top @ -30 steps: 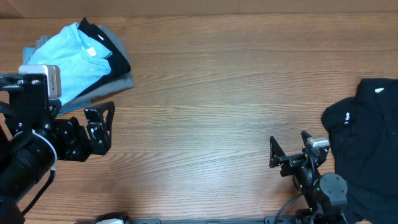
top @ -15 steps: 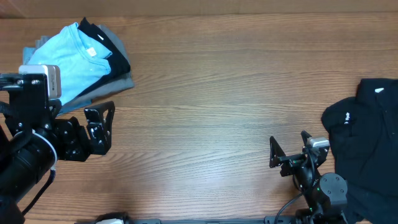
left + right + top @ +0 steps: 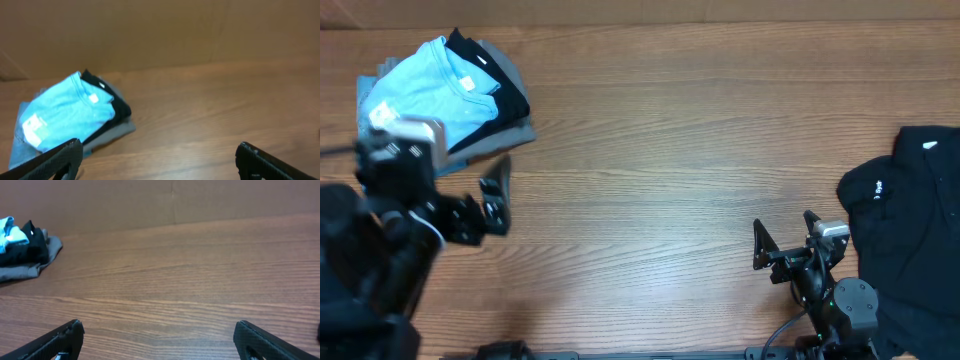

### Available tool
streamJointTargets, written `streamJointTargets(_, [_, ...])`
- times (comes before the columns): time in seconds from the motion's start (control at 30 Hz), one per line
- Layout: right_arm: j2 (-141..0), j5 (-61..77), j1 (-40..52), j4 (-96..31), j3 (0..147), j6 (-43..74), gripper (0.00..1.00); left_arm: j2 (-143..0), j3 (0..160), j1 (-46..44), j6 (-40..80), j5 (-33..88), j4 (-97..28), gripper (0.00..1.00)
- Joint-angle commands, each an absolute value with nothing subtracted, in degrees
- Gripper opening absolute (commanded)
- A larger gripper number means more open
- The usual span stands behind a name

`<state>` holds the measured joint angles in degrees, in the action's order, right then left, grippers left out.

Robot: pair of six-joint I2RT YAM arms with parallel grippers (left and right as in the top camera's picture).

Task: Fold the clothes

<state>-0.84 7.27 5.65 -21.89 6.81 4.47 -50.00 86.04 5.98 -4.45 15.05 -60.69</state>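
ok so my read is the step in hand is the left arm (image 3: 380, 250) going for the tee (image 3: 425, 95), and the trick is taking the top layer and nothing else. The tee sits on top of a stack in the far left corner of the tabletop (image 3: 660, 150). A black garment (image 3: 510, 98) and a grey one (image 3: 515, 135) poke out under it, so a deep bite would drag the whole lot along. I'd come in low and flat at the near edge of the blue cloth and pinch one thin bit. Then I'd pull it onto the bare wood in the middle, where there's room to spread it. Flatten first, fold second, or the creases get baked in

Left jaws are spread wide with nothing between them, near the stack but clear of it. Right jaws same story, wide apart and empty, at the near edge of the tabletop near a crumpled black top (image 3: 910, 230) on the right. The left arm is a blur from overhead, so I can't say exactly how it's angled

The tee itself is light blue and looks like soft cotton. It's lying loosely folded or bunched rather than flat, with a white neck tag (image 3: 467, 84) facing up at the collar. The left wrist view also shows a small white patch (image 3: 32, 125) near its lower left. No chest lettering shows from any angle, so it's probably face down or tucked in
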Motion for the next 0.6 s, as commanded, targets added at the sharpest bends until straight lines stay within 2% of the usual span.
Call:
streamJointTargets(0.0, [-0.2,7.6,5.4,-21.5,6.5,4.7,1.00,-40.9,71.6,5.6,-13.2,16.2,-53.0,1.00])
streamJointTargets(0.17, [-0.2,7.6,5.4,-21.5,6.5,4.7,1.00,-26.5,50.0,5.6,-14.8,16.8,-39.8,1.00])
streamJointTargets(0.57, [-0.2,7.6,5.4,-21.5,6.5,4.7,1.00,-3.0,21.8,5.6,-15.5,20.6,-23.1,1.00])
